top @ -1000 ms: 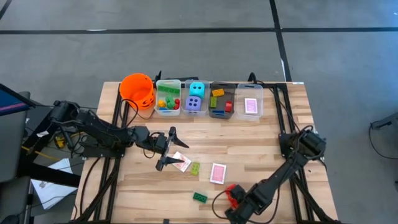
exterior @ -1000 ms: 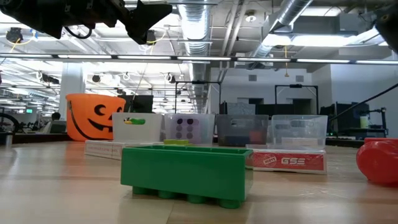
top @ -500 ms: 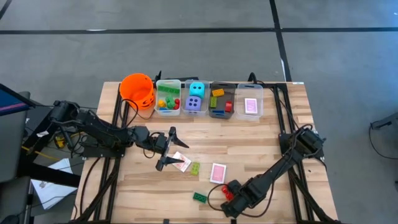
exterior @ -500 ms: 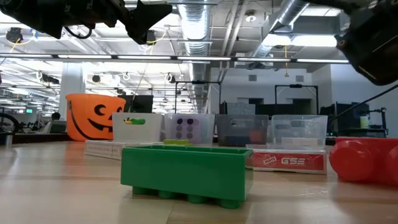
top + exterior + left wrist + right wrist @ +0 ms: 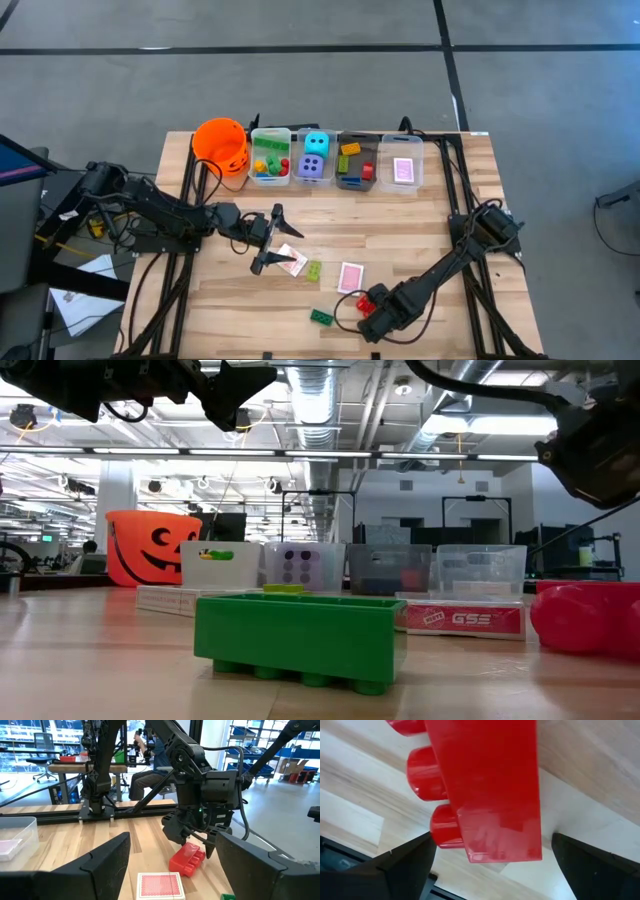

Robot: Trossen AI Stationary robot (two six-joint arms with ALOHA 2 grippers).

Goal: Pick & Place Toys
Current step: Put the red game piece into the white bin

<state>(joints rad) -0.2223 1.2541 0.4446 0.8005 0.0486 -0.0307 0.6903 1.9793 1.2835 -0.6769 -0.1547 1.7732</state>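
Your bins (image 5: 404,185) already hold several toys, yet cards and green bricks remain on the table while your right gripper (image 5: 372,308), fingers wide, straddles the red brick (image 5: 375,297) near the front edge, ungrasped

An orange pumpkin-face bucket (image 5: 221,146) stands at the far edge of the wooden bench (image 5: 430,225). Beside it, four clear plastic bins (image 5: 337,160) sit in a row.

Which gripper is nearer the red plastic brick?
Right. The right gripper hangs over the red plastic brick, jaws open; the left gripper waits above the cards.
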